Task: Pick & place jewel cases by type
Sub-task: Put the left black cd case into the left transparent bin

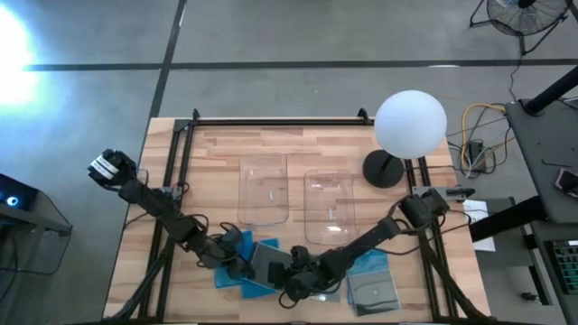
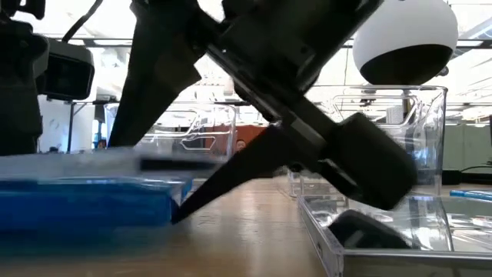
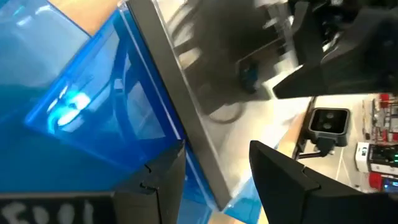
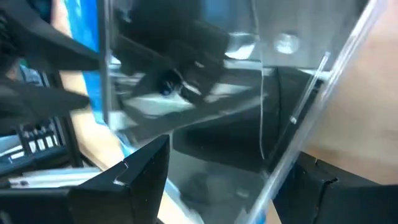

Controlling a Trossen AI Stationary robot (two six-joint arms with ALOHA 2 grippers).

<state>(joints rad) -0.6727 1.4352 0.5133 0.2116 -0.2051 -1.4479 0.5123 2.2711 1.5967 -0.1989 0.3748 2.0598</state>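
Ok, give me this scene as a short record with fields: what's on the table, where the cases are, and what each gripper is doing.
surface: light wooden table
bins: two clear rectangular plastic bins, side by side mid-table
cases: thin square blue and dark grey jewel cases, piled at the near edge
other: white globe lamp on a black base, far right
left gripper: open, down at the pile's left end
right gripper: open, down at the pile's middle

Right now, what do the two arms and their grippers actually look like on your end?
Both arms are dark, jointed and slim, with thin black cables looping beside their links. The left arm has a white-marked block at its outer end. The right arm has a boxy dark housing at its base. The left gripper and right gripper each carry two flat, black, matte fingers with squared edges.
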